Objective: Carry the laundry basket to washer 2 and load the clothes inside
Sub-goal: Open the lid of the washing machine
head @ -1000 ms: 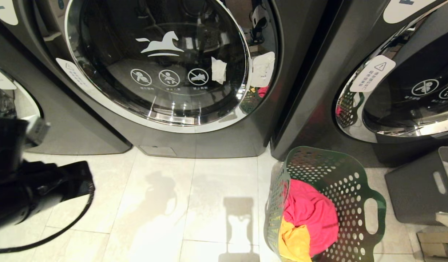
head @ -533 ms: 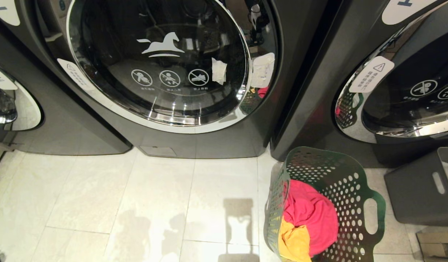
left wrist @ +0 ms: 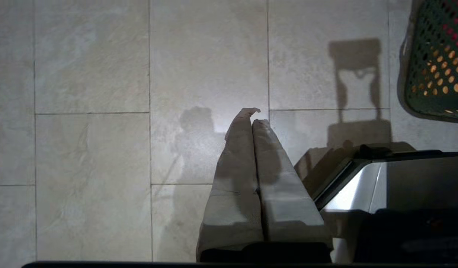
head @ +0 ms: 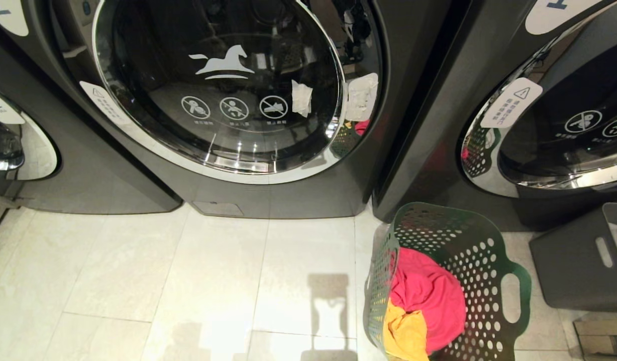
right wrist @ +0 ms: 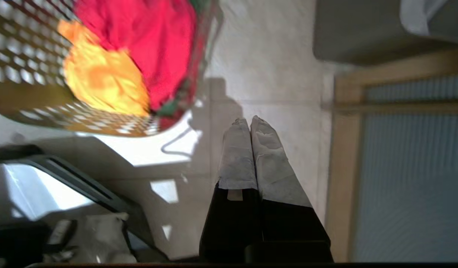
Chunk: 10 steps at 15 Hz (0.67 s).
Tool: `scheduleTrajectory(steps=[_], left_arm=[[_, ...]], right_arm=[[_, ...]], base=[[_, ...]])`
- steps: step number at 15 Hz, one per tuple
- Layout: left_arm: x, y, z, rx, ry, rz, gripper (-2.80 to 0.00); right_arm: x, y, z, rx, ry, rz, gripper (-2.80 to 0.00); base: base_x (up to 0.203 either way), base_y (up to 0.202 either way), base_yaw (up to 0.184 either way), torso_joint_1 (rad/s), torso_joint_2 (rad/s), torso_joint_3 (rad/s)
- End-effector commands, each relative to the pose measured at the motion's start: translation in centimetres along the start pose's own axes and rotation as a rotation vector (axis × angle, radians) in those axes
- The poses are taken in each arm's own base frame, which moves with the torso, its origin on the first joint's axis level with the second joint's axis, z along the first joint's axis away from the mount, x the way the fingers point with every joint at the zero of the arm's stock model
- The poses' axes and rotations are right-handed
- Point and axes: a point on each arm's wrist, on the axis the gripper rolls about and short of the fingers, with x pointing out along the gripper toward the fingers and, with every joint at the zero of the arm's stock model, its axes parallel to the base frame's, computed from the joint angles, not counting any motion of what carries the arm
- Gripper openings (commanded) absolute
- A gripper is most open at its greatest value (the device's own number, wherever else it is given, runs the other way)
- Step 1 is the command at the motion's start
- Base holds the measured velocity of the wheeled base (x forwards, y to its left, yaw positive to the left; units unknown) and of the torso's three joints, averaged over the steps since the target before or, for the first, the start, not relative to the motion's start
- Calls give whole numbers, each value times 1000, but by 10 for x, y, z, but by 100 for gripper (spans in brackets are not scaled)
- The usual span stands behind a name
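**Layout: washers, basket and floor items**

One washer (head: 228, 100) stands at the back, left of centre, door closed. A second washer (head: 539, 100) stands directly to its right, and part of a third machine (head: 17, 145) shows at the far left. The laundry basket (head: 468, 260) rests on the floor (head: 188, 281) before the gap between the first two washers, nearer the right one. The clothes (head: 428, 301) lie inside it. A bin (head: 579, 265) sits right of the basket, a box (head: 604, 336) nearer the camera than the bin.
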Motion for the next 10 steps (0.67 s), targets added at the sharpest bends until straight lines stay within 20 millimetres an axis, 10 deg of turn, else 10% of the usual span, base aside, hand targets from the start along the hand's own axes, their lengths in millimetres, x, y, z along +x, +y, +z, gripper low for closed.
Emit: scheduleTrajectory(steps=[1,10], left_arm=[[-1,0,-3,-3,-8,-2,-280],[-2,0,-4,-39,-6,212,-280]], right_arm=[[1,1,-6,-6,39,-12,-280],[1,0,-6,-68,14,107,-280]], base=[[0,0,0,0,0,0],[0,0,0,0,0,0]])
